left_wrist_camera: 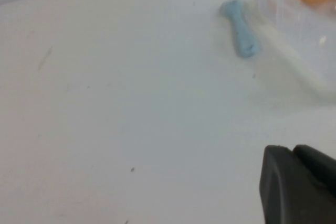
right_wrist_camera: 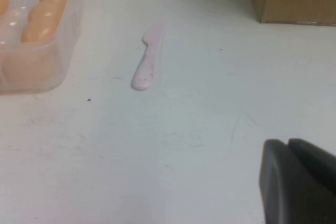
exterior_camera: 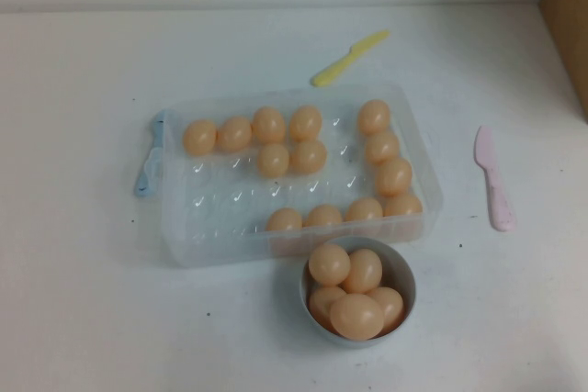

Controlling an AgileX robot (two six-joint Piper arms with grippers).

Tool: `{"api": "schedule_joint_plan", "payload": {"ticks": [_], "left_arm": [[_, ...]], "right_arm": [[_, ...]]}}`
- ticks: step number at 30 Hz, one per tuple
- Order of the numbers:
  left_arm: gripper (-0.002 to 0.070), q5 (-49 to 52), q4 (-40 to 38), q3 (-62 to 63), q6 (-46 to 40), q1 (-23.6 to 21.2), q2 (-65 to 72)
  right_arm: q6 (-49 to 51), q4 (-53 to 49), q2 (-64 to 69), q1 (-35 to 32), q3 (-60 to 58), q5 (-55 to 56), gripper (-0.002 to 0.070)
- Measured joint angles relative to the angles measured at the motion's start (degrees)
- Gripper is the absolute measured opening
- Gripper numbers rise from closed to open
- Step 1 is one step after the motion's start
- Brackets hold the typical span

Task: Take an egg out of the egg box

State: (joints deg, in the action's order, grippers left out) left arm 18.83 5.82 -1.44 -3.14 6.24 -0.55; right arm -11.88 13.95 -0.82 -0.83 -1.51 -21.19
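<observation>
Egg box [exterior_camera: 184, 236] mid-desk, well apart from closed, empty left gripper [left_wrist_camera: 294, 182]; right gripper [right_wrist_camera: 294, 182] also closed, empty.

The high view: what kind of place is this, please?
Probably a lab test bench, not a kitchen: a bare white table, a clear egg box of identical plastic-looking eggs, and a grey bowl of more.

Neither arm shows in the high view; both sit back, outside its field. Left claw [left_wrist_camera: 299, 187]: seen only in its own wrist view as dark fingers pressed together, shut, empty, hanging above bare worktop [left_wrist_camera: 131, 103]. Right claw [right_wrist_camera: 299, 182]: likewise a dark finger pair close together above the worktop, nothing held.
</observation>
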Motion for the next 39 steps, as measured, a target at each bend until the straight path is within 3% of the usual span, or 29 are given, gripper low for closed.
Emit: {"api": "schedule_joint_plan", "payload": {"ticks": [8, 13, 20, 29, 39], "left_arm": [[-0.0004, -20.0, -22.3, 0.0, 14.9, 0.0, 0.0], [-0.0004, -25.9, -24.4, 0.0, 15.6, 0.0, 0.0], [-0.0004, -26.4, -25.1, 0.0, 20.0, 0.0, 0.0], [-0.0004, -4.2, -26.3, 3.5, 20.4, 0.0, 5.8], [-0.0004, 17.4, -26.3, 28.9, -4.4, 0.0, 28.4]], "right_arm": [[0.0, 0.0, 0.0, 0.0, 0.0, 0.0, -0.0017], [0.0, 0.0, 0.0, 0.0, 0.0, 0.0, -0.0017], [0.0, 0.0, 0.0, 0.0, 0.0, 0.0, -0.0017], [0.0, 0.0, 0.0, 0.0, 0.0, 0.0, -0.0017], [0.0, 0.0, 0.0, 0.0, 0.0, 0.0, -0.0017]]}}
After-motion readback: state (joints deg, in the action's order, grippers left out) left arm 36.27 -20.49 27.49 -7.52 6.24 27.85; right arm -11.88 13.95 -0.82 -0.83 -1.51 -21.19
